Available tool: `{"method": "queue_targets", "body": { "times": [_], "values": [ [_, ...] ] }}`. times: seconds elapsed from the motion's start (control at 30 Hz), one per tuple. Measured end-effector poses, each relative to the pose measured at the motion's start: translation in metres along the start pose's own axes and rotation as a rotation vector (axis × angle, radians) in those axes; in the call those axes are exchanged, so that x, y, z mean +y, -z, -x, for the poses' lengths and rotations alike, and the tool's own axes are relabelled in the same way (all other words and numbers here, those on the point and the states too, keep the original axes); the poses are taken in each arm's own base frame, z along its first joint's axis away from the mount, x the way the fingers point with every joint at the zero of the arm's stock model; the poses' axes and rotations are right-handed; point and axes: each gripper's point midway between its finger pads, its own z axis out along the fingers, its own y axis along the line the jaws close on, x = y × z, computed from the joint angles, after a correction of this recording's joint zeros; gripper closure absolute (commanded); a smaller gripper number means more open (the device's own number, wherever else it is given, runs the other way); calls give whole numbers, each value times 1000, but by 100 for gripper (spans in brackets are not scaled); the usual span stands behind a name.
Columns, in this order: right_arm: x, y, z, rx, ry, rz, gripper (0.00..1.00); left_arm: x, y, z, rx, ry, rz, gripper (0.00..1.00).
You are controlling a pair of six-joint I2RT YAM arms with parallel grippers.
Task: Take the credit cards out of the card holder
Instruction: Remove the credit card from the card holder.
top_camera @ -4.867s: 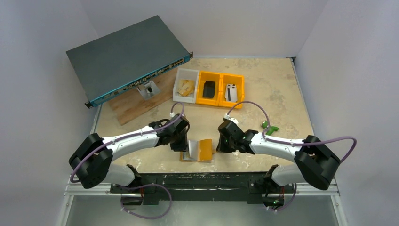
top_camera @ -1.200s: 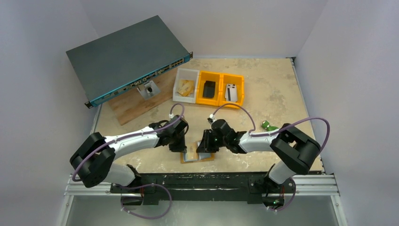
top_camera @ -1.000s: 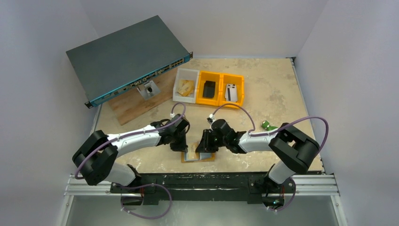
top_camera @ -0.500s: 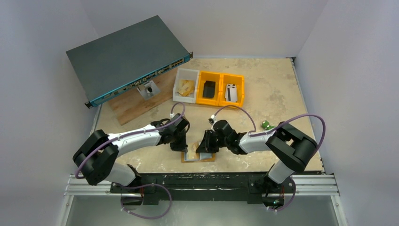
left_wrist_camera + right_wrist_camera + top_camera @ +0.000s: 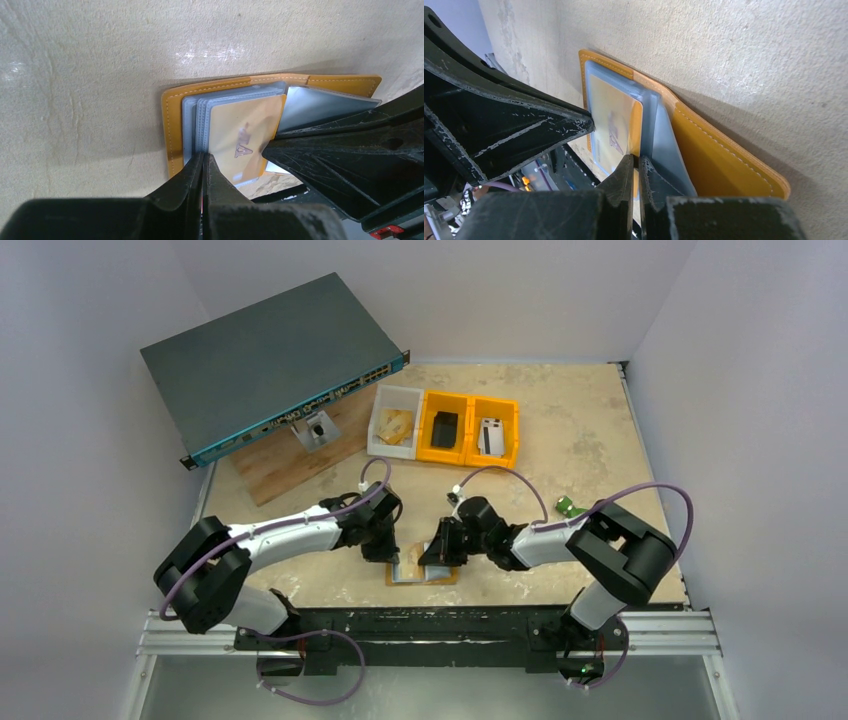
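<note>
Left wrist: card (image 5: 245, 137) triangular logo, lettering unreadable.

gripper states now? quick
left gripper: closed, pinching the card holder at its sleeve edge.
right gripper: closed on the card edge.

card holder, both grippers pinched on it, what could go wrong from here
The right gripper pinches the tan card at its clear sleeve, so it may grab the sleeve too and drag the card holder. The left gripper grips only the sleeve edge and might slip. It lies near the table edge and could slide off.
</note>
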Motion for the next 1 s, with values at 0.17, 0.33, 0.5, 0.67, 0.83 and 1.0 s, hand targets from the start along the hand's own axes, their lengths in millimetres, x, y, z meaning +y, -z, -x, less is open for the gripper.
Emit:
{"method": "queue_targets", "body": {
  "times": [0.17, 0.33, 0.5, 0.67, 0.83, 1.0],
  "values": [
    [-1, 3, 0, -7, 0, -1, 100, -1, -1, 0, -3, 14, -6, 100],
    [-4, 6, 0, -14, -4, -3, 100, 0, -1, 0, -5, 16, -7, 100],
    [-6, 10, 2, -23, -11, -6, 100, 0, -1, 0, -10, 25, -9, 100],
    [-8, 11, 3, -26, -14, -7, 81, 0, -1, 0, -13, 36, -9, 100],
    [-6, 11, 3, -27, -11, 9, 68, 0, -1, 0, -13, 41, -8, 100],
    [-4, 10, 4, -35, -11, 28, 67, 0, -1, 0, -12, 41, -8, 100]
  ]
}}
